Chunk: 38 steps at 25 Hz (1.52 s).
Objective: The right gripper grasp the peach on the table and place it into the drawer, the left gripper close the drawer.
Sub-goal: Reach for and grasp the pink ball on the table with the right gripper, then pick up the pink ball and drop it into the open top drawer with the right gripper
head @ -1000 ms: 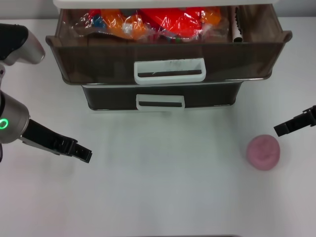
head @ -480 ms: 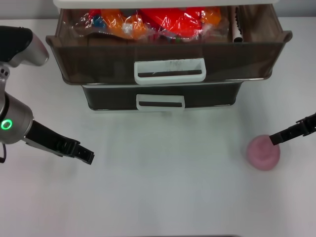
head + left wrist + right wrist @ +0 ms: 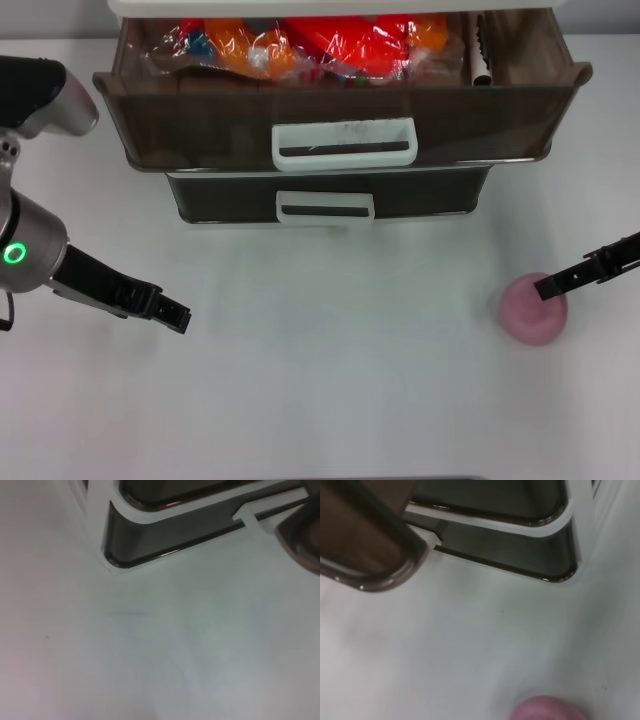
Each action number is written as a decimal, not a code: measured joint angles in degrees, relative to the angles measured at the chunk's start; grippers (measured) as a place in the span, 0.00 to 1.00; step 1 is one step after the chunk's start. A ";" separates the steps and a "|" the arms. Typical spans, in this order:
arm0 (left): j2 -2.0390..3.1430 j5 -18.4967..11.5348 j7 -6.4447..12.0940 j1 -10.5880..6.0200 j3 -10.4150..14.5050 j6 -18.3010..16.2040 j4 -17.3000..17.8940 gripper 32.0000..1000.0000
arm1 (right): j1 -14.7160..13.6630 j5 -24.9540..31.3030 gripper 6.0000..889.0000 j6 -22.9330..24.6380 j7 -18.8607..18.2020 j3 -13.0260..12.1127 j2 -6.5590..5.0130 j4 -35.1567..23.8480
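Note:
The pale pink peach (image 3: 531, 312) lies on the white table (image 3: 340, 380) at the right, in front of the drawer unit. My right gripper (image 3: 546, 288), slim and black, reaches in from the right edge, and its tip overlaps the peach's upper right rim. In the right wrist view the peach (image 3: 549, 710) shows at the picture's edge. The wide brown drawer (image 3: 200, 125) with the large white loop handle (image 3: 343, 142) stands pulled open at the top. My left gripper (image 3: 176, 318) hovers over the table at the left, well clear of the drawer.
Orange and red plastic-wrapped items (image 3: 330, 45) fill the open drawer. Under it sits a shut drawer with a smaller white handle (image 3: 324, 207). The left wrist view shows the unit's lower corner (image 3: 117, 560) over bare table.
My right gripper has slid left and toward the peach, from beside it to over its upper right rim. The left arm has shifted only slightly. The peach has not moved.

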 joint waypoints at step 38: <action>-0.03 -0.09 0.58 -1.43 0.30 -1.02 -2.34 0.80 | 4.58 -1.16 0.13 -4.21 -11.61 0.11 -0.09 11.06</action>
